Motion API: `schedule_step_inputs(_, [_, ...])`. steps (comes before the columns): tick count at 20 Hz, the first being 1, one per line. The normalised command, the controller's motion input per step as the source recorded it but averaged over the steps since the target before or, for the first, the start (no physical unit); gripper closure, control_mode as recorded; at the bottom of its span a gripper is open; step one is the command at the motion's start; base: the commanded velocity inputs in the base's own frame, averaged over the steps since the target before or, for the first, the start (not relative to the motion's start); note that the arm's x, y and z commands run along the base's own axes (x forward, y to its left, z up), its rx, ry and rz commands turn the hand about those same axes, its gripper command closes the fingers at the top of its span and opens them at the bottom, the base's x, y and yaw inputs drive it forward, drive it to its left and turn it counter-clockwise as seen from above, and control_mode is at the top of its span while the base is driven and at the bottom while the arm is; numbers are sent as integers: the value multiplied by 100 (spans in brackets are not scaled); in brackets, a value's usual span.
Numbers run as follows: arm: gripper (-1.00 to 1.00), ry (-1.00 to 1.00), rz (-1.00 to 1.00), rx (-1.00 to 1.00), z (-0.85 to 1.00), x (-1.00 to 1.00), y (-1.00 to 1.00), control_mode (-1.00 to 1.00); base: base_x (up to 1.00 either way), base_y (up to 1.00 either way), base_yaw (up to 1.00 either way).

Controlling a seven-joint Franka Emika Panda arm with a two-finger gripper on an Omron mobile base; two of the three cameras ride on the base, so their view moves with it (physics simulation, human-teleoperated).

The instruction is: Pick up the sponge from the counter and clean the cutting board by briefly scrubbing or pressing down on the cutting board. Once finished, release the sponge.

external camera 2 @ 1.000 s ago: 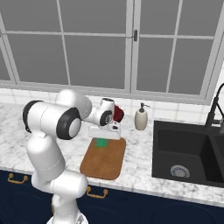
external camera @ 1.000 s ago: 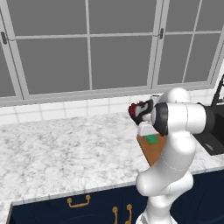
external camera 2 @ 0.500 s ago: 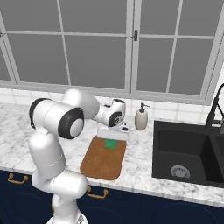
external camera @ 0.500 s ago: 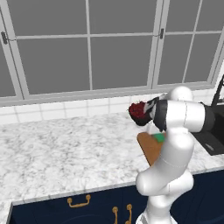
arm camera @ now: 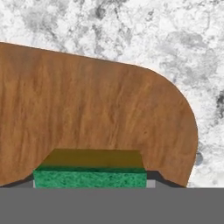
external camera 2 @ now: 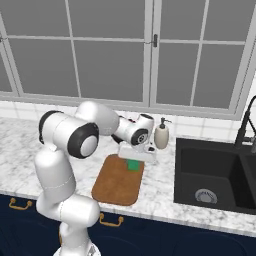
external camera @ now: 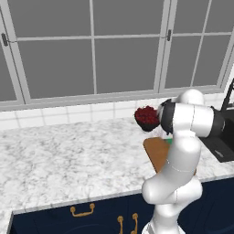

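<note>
**Sponge on the far end of the cutting board, robot hand close above it**

On the marbled counter (external camera 2: 165, 187) a brown wooden cutting board (external camera 2: 116, 181) lies flat with its long side running away from the robot. Seen from the right base camera, the board sits just left of a black sink (external camera 2: 215, 175) set into the worktop. A small green sponge (external camera 2: 133, 164) rests on the board's far end, toward 12 o'clock of the board's centre and a little to the right, touching the wood.

The white arm bends over from the left of that view, and its gripper (external camera 2: 136, 154) hangs directly over the sponge, very near it. The fingertips are hidden behind the hand's pale body, so I cannot tell how wide the jaws stand or whether they hold the sponge.

From the camera on the hand, the sponge (arm camera: 90, 174) shows at 6 o'clock, green top facing the lens with a yellowish-tan layer behind it, and the board (arm camera: 96, 113) spreads beyond it to a rounded corner at 3 o'clock. Bare counter (arm camera: 166, 39) lies past the board's edge.

A cream soap dispenser (external camera 2: 161, 135) stands by the tiled wall at about 1 o'clock from the board. From the left base camera, a dark bowl of red fruit (external camera: 146, 118) sits on the counter just beyond the board (external camera: 157, 151), which the arm partly covers.
</note>
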Motion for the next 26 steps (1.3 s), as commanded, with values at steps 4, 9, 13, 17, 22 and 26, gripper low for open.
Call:
schedule_step_inputs(4, [100, -5, 0, 0, -1, -36, -31, -100, 0, 0, 0])
schedule_step_inputs(9, [100, -8, 0, 0, -15, -74, -10, -100, 0, 0, 0])
schedule_step_inputs(13, [100, -9, 0, 0, -24, -88, 21, -100, 0, 0, 0])
schedule_step_inputs(17, [100, -2, 0, -1, -15, -26, 58, -100, 0, 0, 0])
schedule_step_inputs(22, [100, 0, 0, -1, -8, -1, 77, -100, 0, 0, 0])
schedule_step_inputs(26, [100, -1, -2, 0, -1, -26, 69, -100, 0, 0, 0])
